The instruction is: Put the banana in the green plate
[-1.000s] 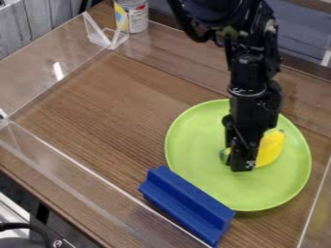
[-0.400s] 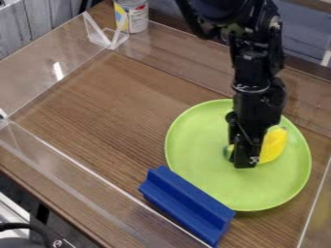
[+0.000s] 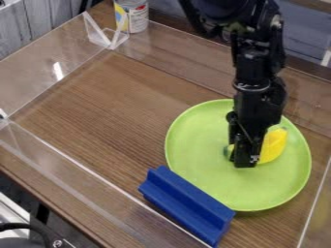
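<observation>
Black end effector (image 3: 242, 155): clamped tight on the small yellow toy banana (image 3: 270, 145), over the round lime-green plastic plate (image 3: 207, 136). Blue ridged rectangular block (image 3: 185, 201): beside the plate's near rim. Brown wooden bench (image 3: 104, 107): open left of plate.

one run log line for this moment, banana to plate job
phase: placing | gripper: shut on banana, low over green plate | banana: within plate rim | blue block: beside plate, untouched
</observation>
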Robot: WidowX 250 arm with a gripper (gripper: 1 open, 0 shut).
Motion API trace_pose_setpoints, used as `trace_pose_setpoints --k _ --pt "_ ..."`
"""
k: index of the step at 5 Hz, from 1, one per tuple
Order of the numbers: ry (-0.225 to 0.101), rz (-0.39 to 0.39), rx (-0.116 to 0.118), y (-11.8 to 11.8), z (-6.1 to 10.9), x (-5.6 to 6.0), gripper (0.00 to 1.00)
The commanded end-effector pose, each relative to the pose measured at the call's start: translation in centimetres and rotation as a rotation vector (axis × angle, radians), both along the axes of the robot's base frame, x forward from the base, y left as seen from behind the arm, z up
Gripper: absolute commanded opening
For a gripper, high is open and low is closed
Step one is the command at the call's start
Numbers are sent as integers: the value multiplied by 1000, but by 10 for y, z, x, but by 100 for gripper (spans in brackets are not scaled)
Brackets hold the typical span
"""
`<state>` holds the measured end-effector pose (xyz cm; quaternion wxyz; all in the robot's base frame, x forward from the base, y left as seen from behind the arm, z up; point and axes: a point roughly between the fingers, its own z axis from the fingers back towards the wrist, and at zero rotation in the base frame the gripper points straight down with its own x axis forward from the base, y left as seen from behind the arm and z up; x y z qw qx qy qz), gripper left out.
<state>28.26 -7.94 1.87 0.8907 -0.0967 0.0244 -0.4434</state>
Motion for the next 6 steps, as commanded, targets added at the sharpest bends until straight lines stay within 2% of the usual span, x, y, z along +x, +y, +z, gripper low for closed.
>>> trace_pose_setpoints --k 1,6 --pt "4 -22 -5 -2 0 1 0" --pt "39 -74 -11 -18 0 2 0"
